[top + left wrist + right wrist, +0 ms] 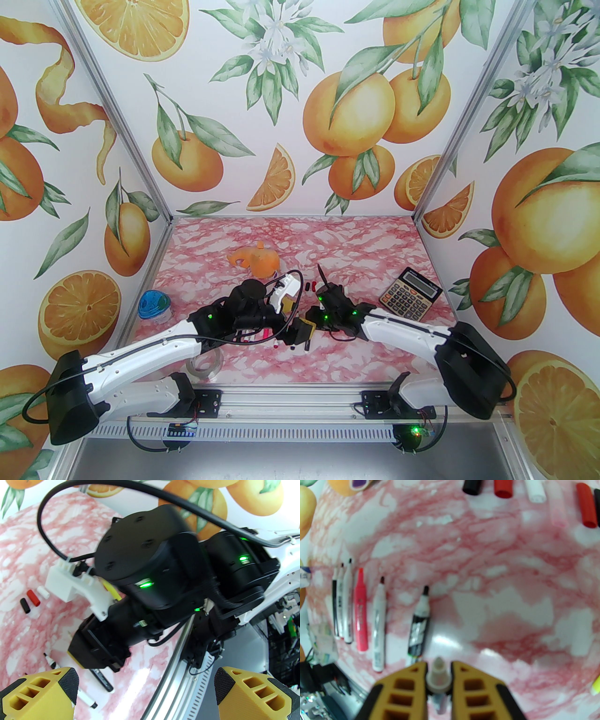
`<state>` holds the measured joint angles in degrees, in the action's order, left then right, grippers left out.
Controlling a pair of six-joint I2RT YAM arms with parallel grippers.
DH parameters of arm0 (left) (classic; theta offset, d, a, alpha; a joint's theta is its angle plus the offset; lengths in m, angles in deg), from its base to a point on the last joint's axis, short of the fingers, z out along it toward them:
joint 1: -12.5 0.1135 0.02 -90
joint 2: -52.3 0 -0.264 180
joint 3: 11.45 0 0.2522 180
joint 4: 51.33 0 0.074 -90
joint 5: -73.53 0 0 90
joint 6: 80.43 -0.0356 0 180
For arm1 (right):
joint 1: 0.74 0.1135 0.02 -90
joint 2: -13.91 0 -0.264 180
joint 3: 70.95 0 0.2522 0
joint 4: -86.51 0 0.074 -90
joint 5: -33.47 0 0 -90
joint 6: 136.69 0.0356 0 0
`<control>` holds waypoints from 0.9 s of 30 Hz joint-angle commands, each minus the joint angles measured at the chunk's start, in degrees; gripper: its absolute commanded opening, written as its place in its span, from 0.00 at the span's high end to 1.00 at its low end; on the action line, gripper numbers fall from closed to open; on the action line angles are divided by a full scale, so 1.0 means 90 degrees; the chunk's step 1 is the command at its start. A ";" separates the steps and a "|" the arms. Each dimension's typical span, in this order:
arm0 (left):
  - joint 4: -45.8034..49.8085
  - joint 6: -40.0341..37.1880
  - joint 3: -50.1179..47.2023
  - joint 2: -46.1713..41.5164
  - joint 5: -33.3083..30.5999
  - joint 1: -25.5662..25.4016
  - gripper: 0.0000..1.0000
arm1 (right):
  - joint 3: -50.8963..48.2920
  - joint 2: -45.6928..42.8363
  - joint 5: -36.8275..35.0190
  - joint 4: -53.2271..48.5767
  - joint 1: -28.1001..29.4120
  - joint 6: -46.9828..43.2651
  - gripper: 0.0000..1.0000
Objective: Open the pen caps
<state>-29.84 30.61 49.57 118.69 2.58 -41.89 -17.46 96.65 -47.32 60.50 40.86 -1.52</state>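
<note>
The right jaws are clenched on a pale pen (pixel 438 679), gripping it just behind the nib. Its barrel runs back between them along their own line, and the nib end points away toward the far side of the counter (pixel 511 585). That nib looks bare, so I judge this cap to be off. The other pens (pixel 361 611), six of them, lie in a row on the counter to the left of those jaws. All are roughly parallel to the held one, with nibs facing the same far way. The nearest is a black-barrelled pen (pixel 419 623), just beside the jaws. The pen caps (pixel 504 488) lie loose in a line straight ahead, well apart from the row: black, red, white, a clear pink and another red among them. The coming move is probably a short sideways carry to the left, with no turning needed, to lay this pen down beside the black-barrelled one. The left jaws are spread wide and empty, facing the right arm's wrist (pixel 150 550). The right arm, with the pen in its grip, is the one placed for the move
</note>
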 commanded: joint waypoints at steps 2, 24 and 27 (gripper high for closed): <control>-0.0134 0.0059 -0.0112 -0.0016 0.0062 0.0044 0.00 | 0.0287 0.0309 0.0188 0.0438 0.0034 0.0089 0.84; -0.0460 0.0225 -0.0186 0.0280 0.0354 0.0032 0.00 | 0.0449 0.1149 0.0163 0.0755 0.0028 0.0323 0.70; -0.0461 0.0229 -0.0188 0.0279 0.0360 0.0033 0.00 | 0.0449 0.1144 0.0157 0.0756 0.0026 0.0324 0.68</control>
<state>-31.87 32.16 48.57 120.98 4.94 -41.89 -14.05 106.20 -45.79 65.59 40.86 0.91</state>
